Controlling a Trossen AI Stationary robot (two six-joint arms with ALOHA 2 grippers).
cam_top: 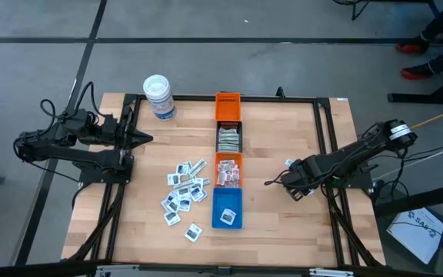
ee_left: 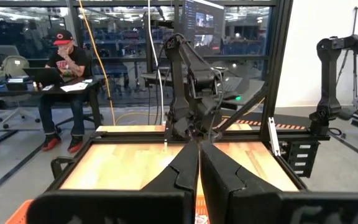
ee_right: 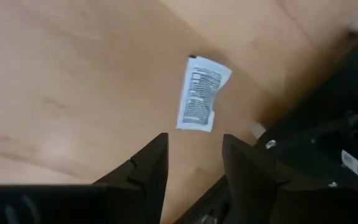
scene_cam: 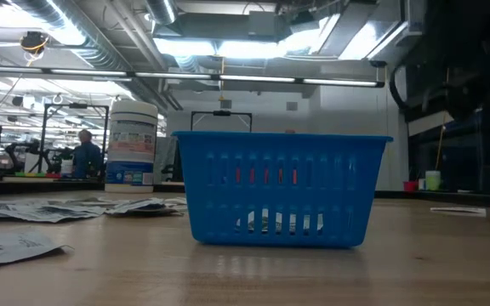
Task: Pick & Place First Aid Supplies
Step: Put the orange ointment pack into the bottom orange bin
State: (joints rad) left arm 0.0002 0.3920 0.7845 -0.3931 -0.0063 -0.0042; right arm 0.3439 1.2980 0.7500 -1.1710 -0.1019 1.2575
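Observation:
The first aid supplies are small white printed packets. Several lie flat in a loose pile (cam_top: pixel 184 192) on the wooden table, left of the bins, and show at the left of the low view (scene_cam: pixel 58 208). One packet (cam_top: pixel 289 162) lies alone at the right, flat on the wood (ee_right: pixel 202 93). My right gripper (ee_right: pixel 194 149) (cam_top: pixel 277 181) hangs open over the table just short of that packet, nothing between its fingers; in the high view it is right of the bins. My left gripper (cam_top: pixel 146 139) waits shut at the table's left, held level (ee_left: pixel 199 155).
A row of bins runs down the table's middle: orange (cam_top: pixel 228 104), black (cam_top: pixel 229 138), orange (cam_top: pixel 228 169) and blue (cam_top: pixel 227 208), the blue one also in the low view (scene_cam: pixel 283 187). A white tub (cam_top: pixel 160 96) stands far left. A black frame (cam_top: pixel 325 138) borders the table. A person sits beyond it (ee_left: pixel 64 68).

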